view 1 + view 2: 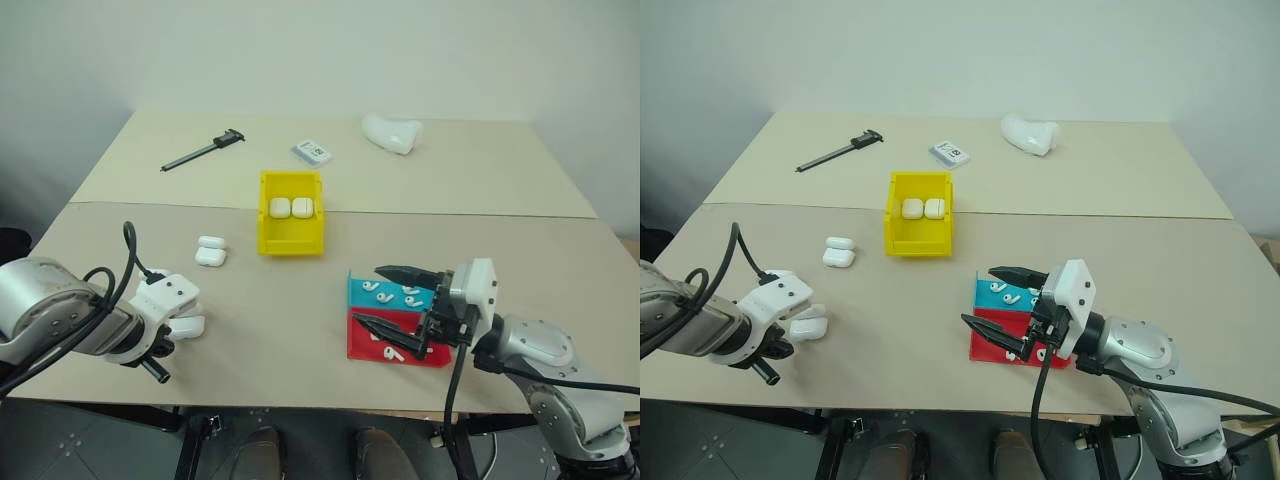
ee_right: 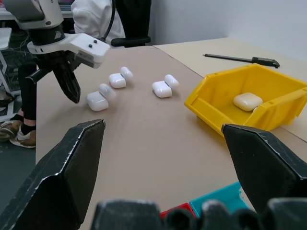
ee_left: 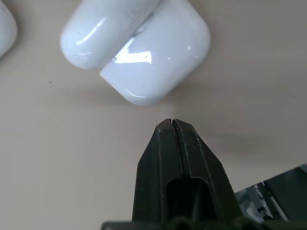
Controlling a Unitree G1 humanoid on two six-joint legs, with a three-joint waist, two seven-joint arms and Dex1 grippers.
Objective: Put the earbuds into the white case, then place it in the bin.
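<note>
You are at the case-fetching step: your left gripper [image 3: 172,122], fingers pinched together and empty, hangs just short of the glossy white open-lidded case [image 3: 156,64] at lower left, so spread it to grasp, while your right gripper [image 1: 385,297] waits wide over the tiny white earbuds [image 1: 388,296] on the teal tray [image 1: 358,290].

We saw even, bright overhead light and soft shadows on the worktop [image 1: 300,300]; glare streaked the glossy white case [image 3: 153,62]; the near claw fingers [image 2: 62,172] looked blurred.
</note>
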